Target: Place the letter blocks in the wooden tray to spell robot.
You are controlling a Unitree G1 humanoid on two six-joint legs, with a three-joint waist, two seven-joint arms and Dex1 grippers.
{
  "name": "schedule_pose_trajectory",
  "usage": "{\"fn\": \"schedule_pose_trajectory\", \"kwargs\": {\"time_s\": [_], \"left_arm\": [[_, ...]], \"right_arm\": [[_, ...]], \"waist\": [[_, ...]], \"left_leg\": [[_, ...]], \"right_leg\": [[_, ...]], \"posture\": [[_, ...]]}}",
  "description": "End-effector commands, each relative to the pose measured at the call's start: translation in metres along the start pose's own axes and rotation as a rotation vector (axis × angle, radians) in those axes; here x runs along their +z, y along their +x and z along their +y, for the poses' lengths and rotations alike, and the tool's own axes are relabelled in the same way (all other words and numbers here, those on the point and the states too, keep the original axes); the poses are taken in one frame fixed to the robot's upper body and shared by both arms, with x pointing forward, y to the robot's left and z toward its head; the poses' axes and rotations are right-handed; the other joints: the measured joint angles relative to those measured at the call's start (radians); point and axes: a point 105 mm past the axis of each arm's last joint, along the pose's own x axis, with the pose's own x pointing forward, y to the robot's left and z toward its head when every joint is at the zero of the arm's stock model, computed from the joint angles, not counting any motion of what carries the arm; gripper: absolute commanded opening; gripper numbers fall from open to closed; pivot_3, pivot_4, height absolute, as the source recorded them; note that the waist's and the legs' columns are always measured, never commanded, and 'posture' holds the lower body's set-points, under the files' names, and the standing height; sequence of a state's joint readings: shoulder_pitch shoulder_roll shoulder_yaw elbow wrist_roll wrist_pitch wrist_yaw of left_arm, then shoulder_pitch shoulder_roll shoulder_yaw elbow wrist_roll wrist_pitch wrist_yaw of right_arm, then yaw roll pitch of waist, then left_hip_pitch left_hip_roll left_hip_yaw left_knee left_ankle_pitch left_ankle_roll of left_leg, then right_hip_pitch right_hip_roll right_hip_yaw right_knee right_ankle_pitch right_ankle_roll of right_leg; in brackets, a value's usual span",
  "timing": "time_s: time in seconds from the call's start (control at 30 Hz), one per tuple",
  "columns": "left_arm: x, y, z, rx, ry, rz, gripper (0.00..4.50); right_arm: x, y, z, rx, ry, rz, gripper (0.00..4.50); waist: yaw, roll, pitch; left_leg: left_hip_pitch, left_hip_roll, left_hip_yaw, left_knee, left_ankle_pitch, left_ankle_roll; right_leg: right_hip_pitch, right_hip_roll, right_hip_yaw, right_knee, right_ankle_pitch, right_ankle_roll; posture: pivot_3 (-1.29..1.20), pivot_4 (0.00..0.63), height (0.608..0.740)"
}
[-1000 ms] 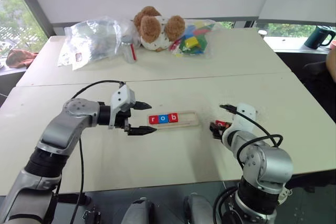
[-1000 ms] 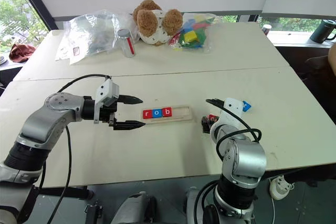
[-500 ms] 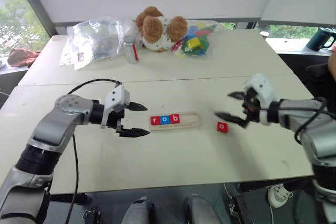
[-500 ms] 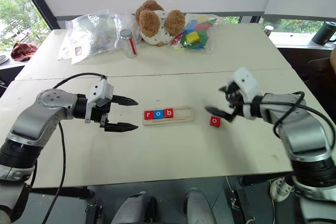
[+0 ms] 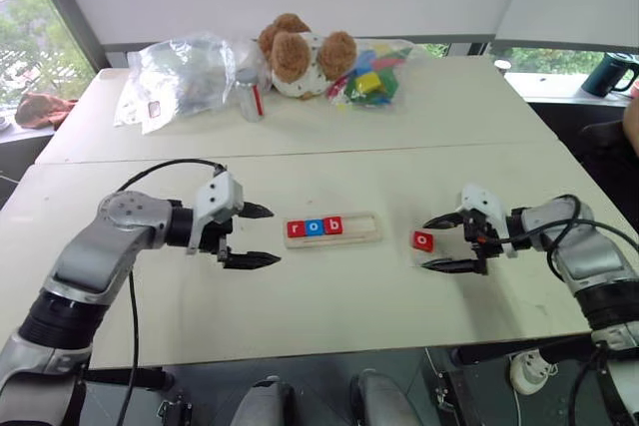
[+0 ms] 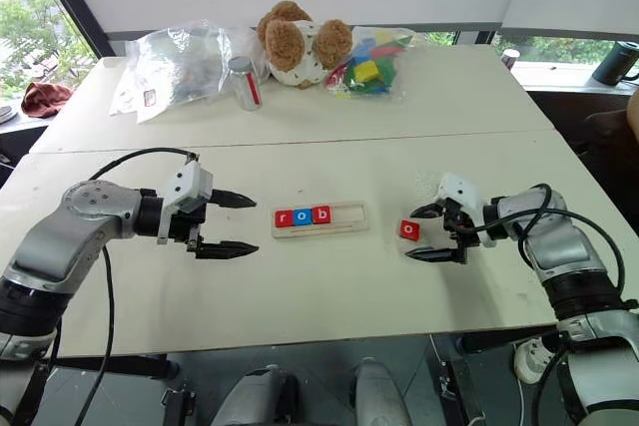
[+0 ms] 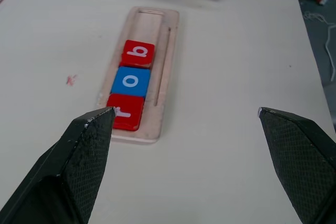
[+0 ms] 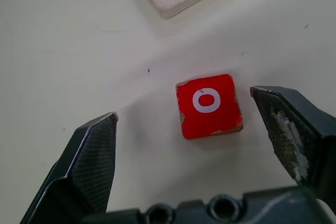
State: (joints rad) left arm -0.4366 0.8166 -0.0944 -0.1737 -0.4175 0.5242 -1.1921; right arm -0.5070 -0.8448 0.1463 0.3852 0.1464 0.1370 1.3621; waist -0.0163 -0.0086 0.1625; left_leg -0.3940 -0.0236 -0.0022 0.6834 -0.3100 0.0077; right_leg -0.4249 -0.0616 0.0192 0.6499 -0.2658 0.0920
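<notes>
From the head camera, the long pale wooden tray (image 5: 331, 228) holds r, o, b; the right gripper (image 5: 436, 243) gapes beside the red square "o" tile (image 5: 422, 240). The left gripper (image 5: 253, 235) idles open. Right wrist camera: centre the tile before closing

Wooden tray (image 5: 359, 229) holds r, o, b; red o block (image 5: 422, 240) beside, flat.
</notes>
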Motion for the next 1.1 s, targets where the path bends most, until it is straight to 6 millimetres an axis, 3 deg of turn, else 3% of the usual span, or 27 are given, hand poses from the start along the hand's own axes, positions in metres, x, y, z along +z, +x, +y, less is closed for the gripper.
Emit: {"fn": "schedule_pose_trajectory", "kwargs": {"time_s": [0.03,0.13,0.27,0.3,0.4,0.53,0.6,0.67,0.87,1.1], "left_arm": [[0.007,-0.006,0.001,0.029,0.019,-0.020,4.50],[0.003,-0.007,0.004,0.038,0.017,-0.007,4.50],[0.003,-0.007,0.005,0.038,0.021,0.000,4.50],[0.003,-0.007,0.005,0.038,0.023,0.002,4.50],[0.002,-0.007,0.006,0.039,0.026,0.006,4.50],[0.000,-0.007,0.008,0.041,0.027,0.013,4.50],[0.000,-0.007,0.010,0.038,0.028,0.015,4.50],[0.000,-0.007,0.010,0.035,0.030,0.017,4.50],[-0.001,-0.004,0.009,0.041,0.034,0.016,4.50],[-0.004,-0.006,0.004,0.062,0.017,0.012,4.50]], "right_arm": [[0.004,-0.001,-0.007,-0.029,-0.038,-0.015,4.43],[0.002,0.002,-0.011,-0.056,-0.049,-0.012,3.55],[0.002,0.001,-0.013,-0.070,-0.037,-0.018,1.44],[0.002,0.000,-0.013,-0.072,-0.033,-0.016,1.12],[0.006,0.000,-0.014,-0.073,-0.012,-0.027,1.14],[0.054,0.007,-0.018,-0.046,-0.018,-0.140,1.14],[0.081,0.019,-0.020,-0.009,-0.074,-0.160,1.14],[0.095,0.032,-0.020,0.037,-0.118,-0.143,1.14],[0.096,0.056,-0.023,0.120,-0.173,-0.081,1.14],[0.098,0.074,-0.025,0.178,-0.217,-0.056,1.14]], "waist": [[0.004,0.000,0.000],[0.005,0.000,0.000],[0.004,0.000,0.000],[0.004,0.000,0.000],[0.004,0.000,0.000],[-0.002,0.001,0.000],[-0.004,0.001,0.000],[-0.005,0.001,0.000],[0.014,0.001,0.000],[-0.002,0.001,0.000]], "left_leg": [[0.000,0.000,0.000,0.000,0.000,0.000],[0.000,0.000,0.000,0.000,0.000,0.000],[0.000,0.000,0.000,0.000,0.000,-0.001],[0.000,0.000,0.000,0.000,0.000,-0.001],[0.000,0.000,0.000,0.000,0.000,-0.001],[0.000,0.000,0.000,0.000,0.000,-0.001],[0.000,0.000,0.000,0.000,0.000,-0.001],[0.000,0.000,0.000,0.000,0.001,-0.001],[-0.002,-0.001,-0.003,-0.001,0.001,-0.002],[-0.005,-0.003,-0.002,0.000,0.003,-0.006]], "right_leg": [[0.000,0.000,0.000,0.000,0.000,0.000],[0.000,0.000,0.000,0.000,0.000,0.000],[0.000,0.000,0.000,0.000,0.000,0.000],[0.000,0.000,0.000,0.000,0.000,0.000],[0.000,-0.001,0.000,0.000,0.000,0.000],[0.000,-0.001,0.000,0.000,0.000,0.000],[-0.001,0.000,0.000,0.001,0.000,0.000],[-0.002,0.000,0.000,0.002,0.000,0.000],[-0.001,-0.002,-0.003,0.001,0.000,0.000],[-0.004,-0.003,-0.003,-0.001,0.000,0.000]], "posture": [[0.00,0.150,0.740],[0.00,0.150,0.740],[0.00,0.150,0.740],[0.00,0.150,0.740],[0.00,0.150,0.740],[0.00,0.150,0.740],[0.00,0.150,0.740],[0.00,0.150,0.740],[0.00,0.150,0.740],[0.00,0.150,0.740]]}}
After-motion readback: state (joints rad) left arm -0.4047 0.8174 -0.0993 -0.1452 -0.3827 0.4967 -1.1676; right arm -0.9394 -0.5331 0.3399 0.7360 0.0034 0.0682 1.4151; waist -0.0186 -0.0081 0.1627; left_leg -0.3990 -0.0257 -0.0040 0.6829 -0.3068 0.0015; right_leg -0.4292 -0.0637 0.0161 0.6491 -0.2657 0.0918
